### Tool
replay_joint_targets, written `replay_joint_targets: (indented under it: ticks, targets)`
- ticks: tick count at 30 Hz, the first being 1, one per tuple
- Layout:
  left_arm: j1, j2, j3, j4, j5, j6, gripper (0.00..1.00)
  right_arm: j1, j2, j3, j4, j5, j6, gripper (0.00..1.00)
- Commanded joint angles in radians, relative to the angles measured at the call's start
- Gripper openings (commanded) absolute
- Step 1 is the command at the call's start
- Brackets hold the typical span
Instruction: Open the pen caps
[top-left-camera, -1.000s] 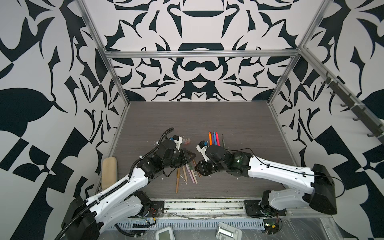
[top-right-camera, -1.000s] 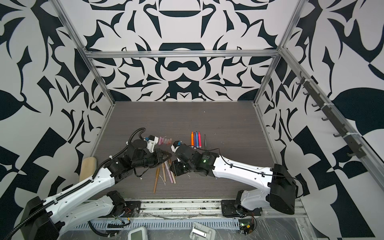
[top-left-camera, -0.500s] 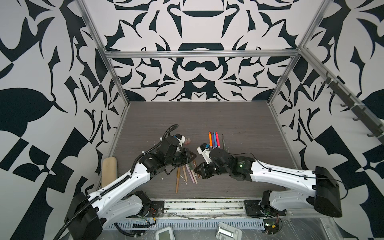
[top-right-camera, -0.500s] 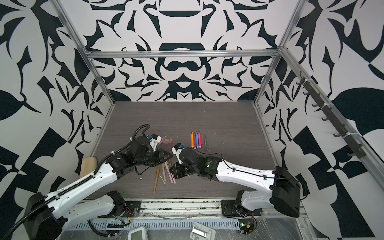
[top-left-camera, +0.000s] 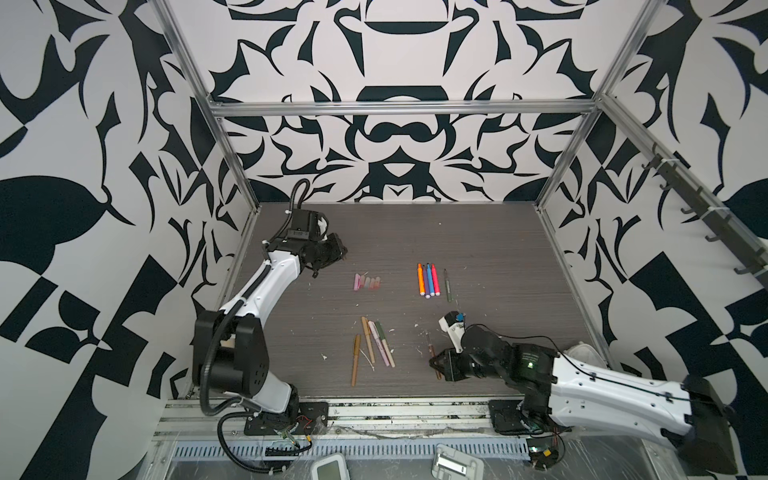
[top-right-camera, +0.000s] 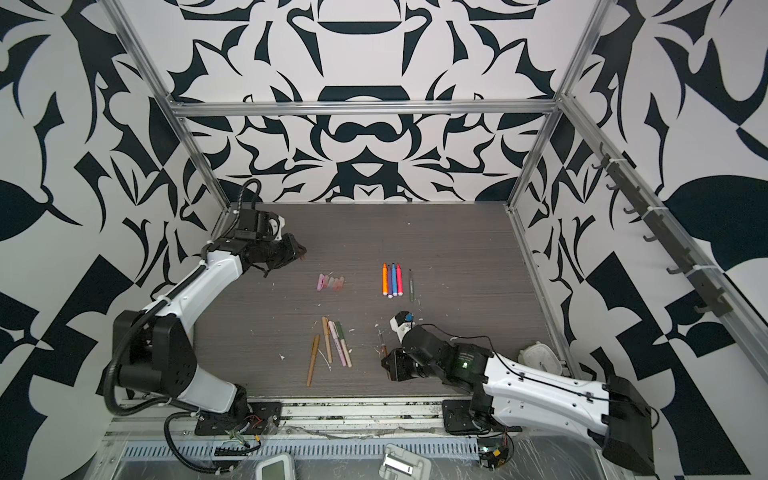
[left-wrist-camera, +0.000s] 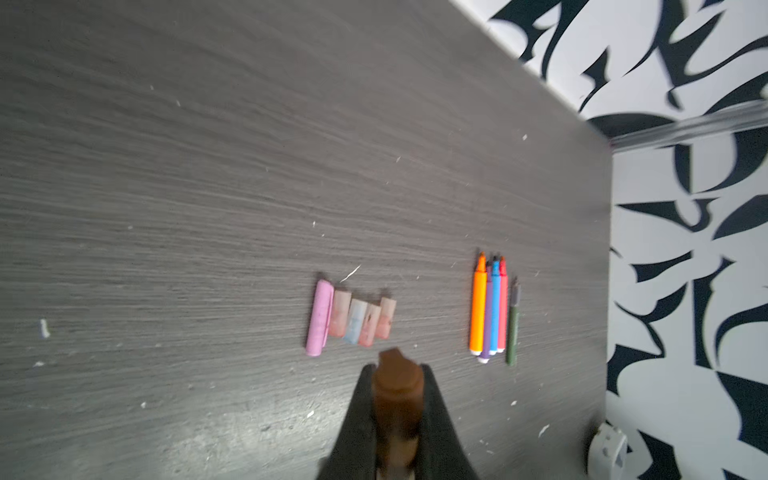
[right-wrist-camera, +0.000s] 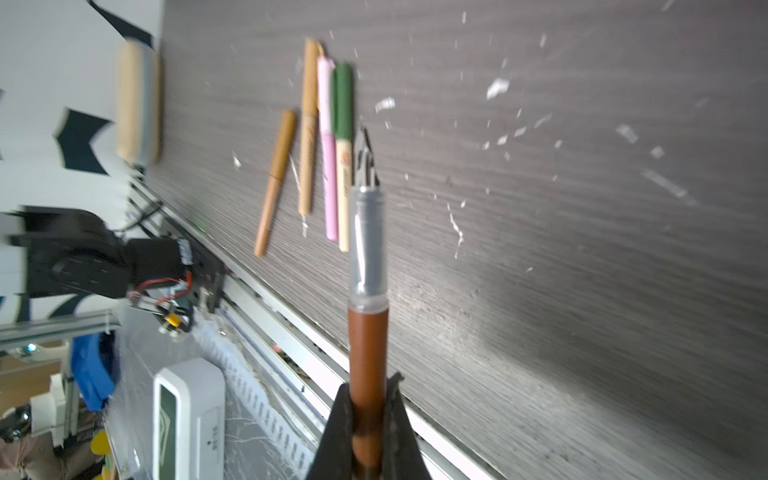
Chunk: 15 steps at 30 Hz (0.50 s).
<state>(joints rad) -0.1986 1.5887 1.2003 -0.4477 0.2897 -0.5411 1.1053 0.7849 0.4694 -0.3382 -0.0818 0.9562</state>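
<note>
I hold the brown cap (left-wrist-camera: 397, 399) clamped in the left jaws, axis aimed toward the 5-cap row (left-wrist-camera: 351, 322) (right jaws grip the pen (right-wrist-camera: 368, 332)).

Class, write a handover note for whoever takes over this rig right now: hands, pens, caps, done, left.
Left hand shut on brown cap, at far left.
Right hand shut on brown pen, nib bare, near the front.
Done: five loose caps in a row; four bright markers and olive pen uncapped, farther right.
Left: set down cap and pen; open four capped pens at front.
</note>
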Motion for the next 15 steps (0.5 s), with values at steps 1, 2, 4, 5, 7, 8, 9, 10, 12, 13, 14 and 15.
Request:
replay_joint_targets:
  ticks: [1,2,4,5,7,8,9,10,12,13,14,15]
  targets:
    - [0.001,0.077,0.018,-0.039,0.008,0.056,0.0,-0.007,-0.036,0.021,-0.076,0.069,0.019,0.0]
    - [0.001,0.099,0.016,-0.036,0.004,0.059,0.0,-0.007,-0.044,0.019,-0.083,0.072,0.019,0.0]
    - [0.001,0.138,0.003,-0.018,-0.002,0.064,0.01,-0.007,-0.058,0.009,-0.096,0.079,0.024,0.0]
    - [0.002,0.154,-0.002,-0.01,0.005,0.066,0.02,-0.007,-0.065,0.004,-0.097,0.082,0.027,0.0]
    - [0.002,0.185,-0.015,0.009,0.029,0.07,0.04,-0.009,-0.076,-0.01,-0.1,0.087,0.035,0.0]
    - [0.004,0.197,-0.022,0.02,0.044,0.072,0.05,-0.009,-0.08,-0.016,-0.098,0.087,0.037,0.0]
    - [0.006,0.212,-0.026,0.033,0.069,0.072,0.06,-0.009,-0.083,-0.022,-0.096,0.087,0.039,0.0]
    - [0.01,0.228,-0.029,0.045,0.096,0.072,0.06,-0.01,-0.085,-0.024,-0.094,0.087,0.041,0.0]
    - [0.017,0.251,-0.033,0.046,0.113,0.072,0.08,-0.011,-0.086,-0.026,-0.095,0.085,0.042,0.0]
    - [0.019,0.258,-0.036,0.048,0.118,0.075,0.09,-0.012,-0.087,-0.027,-0.095,0.083,0.043,0.0]
    - [0.022,0.261,-0.041,0.051,0.122,0.077,0.1,-0.011,-0.087,-0.026,-0.098,0.083,0.043,0.0]
    - [0.024,0.264,-0.046,0.052,0.124,0.079,0.11,-0.01,-0.09,-0.025,-0.102,0.084,0.042,0.0]
